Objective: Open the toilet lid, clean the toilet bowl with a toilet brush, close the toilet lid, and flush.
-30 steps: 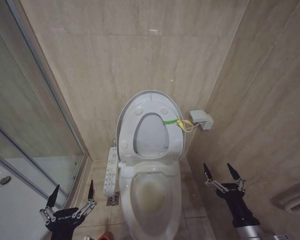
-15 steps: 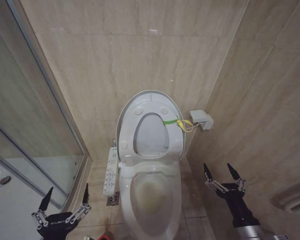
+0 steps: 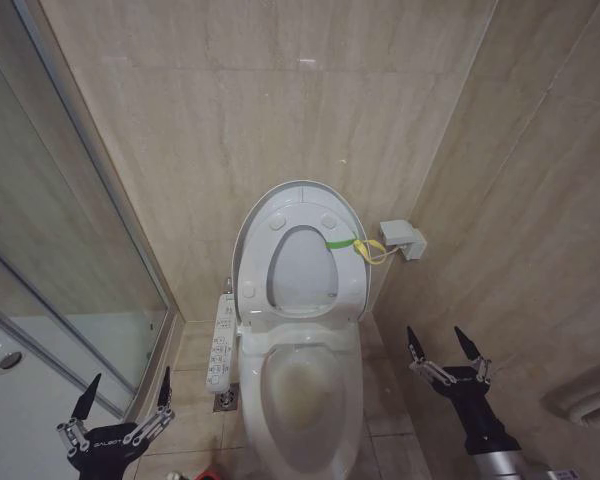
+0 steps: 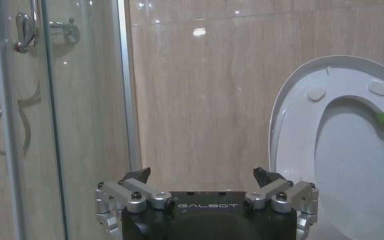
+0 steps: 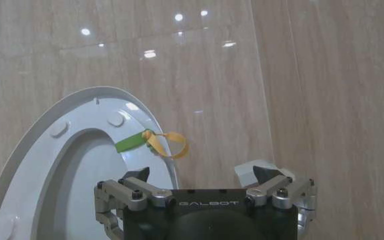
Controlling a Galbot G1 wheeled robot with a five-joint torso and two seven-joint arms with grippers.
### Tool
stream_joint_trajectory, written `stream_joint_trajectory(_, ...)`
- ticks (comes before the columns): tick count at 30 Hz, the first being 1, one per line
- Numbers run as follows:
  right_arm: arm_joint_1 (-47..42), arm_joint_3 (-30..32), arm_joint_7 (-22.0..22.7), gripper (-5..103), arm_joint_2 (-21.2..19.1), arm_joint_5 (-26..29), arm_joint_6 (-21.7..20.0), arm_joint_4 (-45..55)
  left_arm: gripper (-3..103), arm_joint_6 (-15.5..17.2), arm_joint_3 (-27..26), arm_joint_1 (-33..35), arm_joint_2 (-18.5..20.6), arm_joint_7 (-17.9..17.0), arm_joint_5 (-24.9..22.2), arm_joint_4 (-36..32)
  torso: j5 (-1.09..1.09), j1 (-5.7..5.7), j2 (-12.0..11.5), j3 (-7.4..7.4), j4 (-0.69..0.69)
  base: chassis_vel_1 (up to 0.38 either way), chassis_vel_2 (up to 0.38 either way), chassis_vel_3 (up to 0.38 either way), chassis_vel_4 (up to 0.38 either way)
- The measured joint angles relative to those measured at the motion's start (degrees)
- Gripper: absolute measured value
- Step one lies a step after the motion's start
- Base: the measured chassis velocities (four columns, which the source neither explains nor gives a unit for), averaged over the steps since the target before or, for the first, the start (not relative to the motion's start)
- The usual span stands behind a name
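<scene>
White ceramic at lower centre of the head view: toilet bowl (image 3: 352, 395), uncovered, with a faint brownish patch inside. Above it, at mid-frame, toilet lid (image 3: 302, 262) upright against the beige tiled wall, seat ring (image 3: 252, 262) raised in front of it, green-and-yellow band (image 3: 355, 243) hanging at its right edge near a small white wall box (image 3: 403, 240). Opening step apparently done; scrubbing not yet begun.

Left gripper (image 3: 127, 385) low in the lower left corner, fingers spread wide, nothing between them, hanging over the floor beside the shower glass (image 3: 60, 250) and well apart from the bowl. Right gripper (image 3: 436, 338) at lower right, likewise spread and empty, level with the bowl's right side and near the side wall.

A sliver of red (image 3: 212, 472) at the very bottom edge, between left gripper and bowl, possibly the brush holder; toilet brush itself impossible to make out.

Probably fetching the brush next. To do that well: come down over the handle with fingers wide, close around the thin stick well above the bristles, lift straight up until clear of the holder. Keep clear of the control strip (image 3: 223, 345) on the bowl's left side. Avoid knocking the raised lid forward when swinging toward the bowl.
</scene>
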Motion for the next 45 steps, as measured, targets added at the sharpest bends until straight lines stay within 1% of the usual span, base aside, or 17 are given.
stream_joint_trajectory(9,0.0,0.0,0.0,100,0.0,0.0,0.0,0.0,100,-1.0,-0.1,0.1,-0.2,0.5,0.0,0.5,0.01,0.0,0.0,0.0,0.0,0.0,0.0,0.0,0.0)
stream_joint_trajectory(45,0.0,0.0,0.0,100,0.0,0.0,0.0,0.0,100,-1.0,-0.1,0.1,-0.2,0.5,0.2,0.5,0.01,0.0,0.0,0.0,0.0,0.0,0.0,0.0,0.0)
